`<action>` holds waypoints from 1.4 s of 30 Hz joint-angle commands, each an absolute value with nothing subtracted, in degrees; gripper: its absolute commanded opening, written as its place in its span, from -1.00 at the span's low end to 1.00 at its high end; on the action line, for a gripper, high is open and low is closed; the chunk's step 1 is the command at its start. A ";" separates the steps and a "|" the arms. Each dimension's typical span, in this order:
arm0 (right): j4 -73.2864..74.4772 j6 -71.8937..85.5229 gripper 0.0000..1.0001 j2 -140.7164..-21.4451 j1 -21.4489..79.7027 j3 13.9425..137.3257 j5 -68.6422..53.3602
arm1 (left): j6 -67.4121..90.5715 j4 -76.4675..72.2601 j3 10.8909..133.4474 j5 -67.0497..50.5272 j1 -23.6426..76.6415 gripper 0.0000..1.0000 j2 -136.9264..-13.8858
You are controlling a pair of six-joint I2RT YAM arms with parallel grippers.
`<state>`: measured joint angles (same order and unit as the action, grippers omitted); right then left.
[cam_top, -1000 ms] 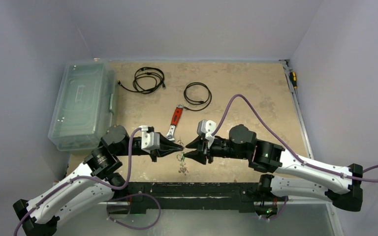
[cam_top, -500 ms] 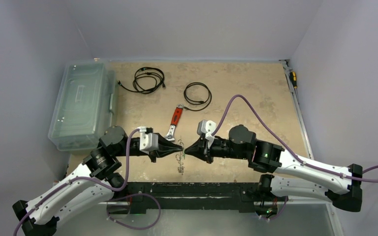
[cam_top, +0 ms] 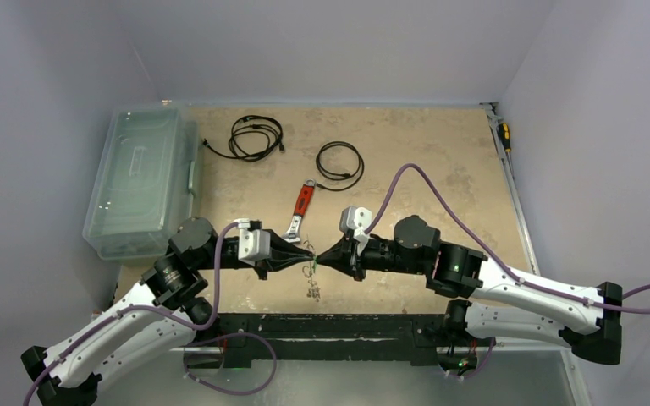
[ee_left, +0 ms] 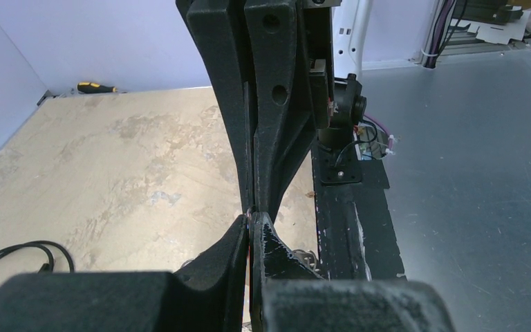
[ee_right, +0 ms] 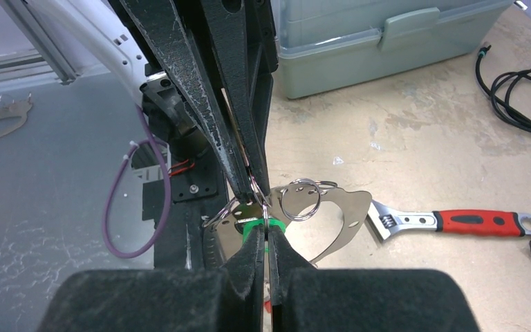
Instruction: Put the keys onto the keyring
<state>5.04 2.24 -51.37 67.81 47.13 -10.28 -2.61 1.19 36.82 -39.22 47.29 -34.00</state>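
Step in hand: threading, I'd judge. Both grippers meet tip to tip over the near middle of the table point(cam_top: 440, 152), with the keyring point(ee_right: 303, 200) hanging between them.
Left gripper point(cam_top: 305, 254): pinched fully shut. The wrist view shows the tips pressed together, but what sits between them I can't make out.
Right gripper point(cam_top: 322, 256): clamped tight on a thin metal ring; a green sliver shows right at its fingertips.
Keyring: a flat metal plate with a large hole and several split rings, just off the right tips, above the table.
Arm pose: both forearms level, reaching inward, fingers pointing at each other.
Next move: probably fine alignment, working the key's hole onto a split ring without slipping.
Background: red-handled wrench point(cam_top: 302, 205) just beyond, untouched.
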 commanded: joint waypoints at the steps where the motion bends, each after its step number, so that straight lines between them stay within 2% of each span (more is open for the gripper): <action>1: 1.12 2.32 -1.00 -50.96 67.85 46.00 -11.59 | -2.91 -2.41 38.23 -39.30 47.14 -1.00 -33.07; 20: -2.58 3.25 -1.00 -52.82 67.85 43.39 -12.28 | -0.55 -5.74 37.53 -39.34 46.06 -1.00 -31.17; 42: -5.88 5.89 -1.00 -48.52 67.85 38.00 -9.62 | 1.64 -7.84 36.60 -36.46 44.48 -1.00 -29.20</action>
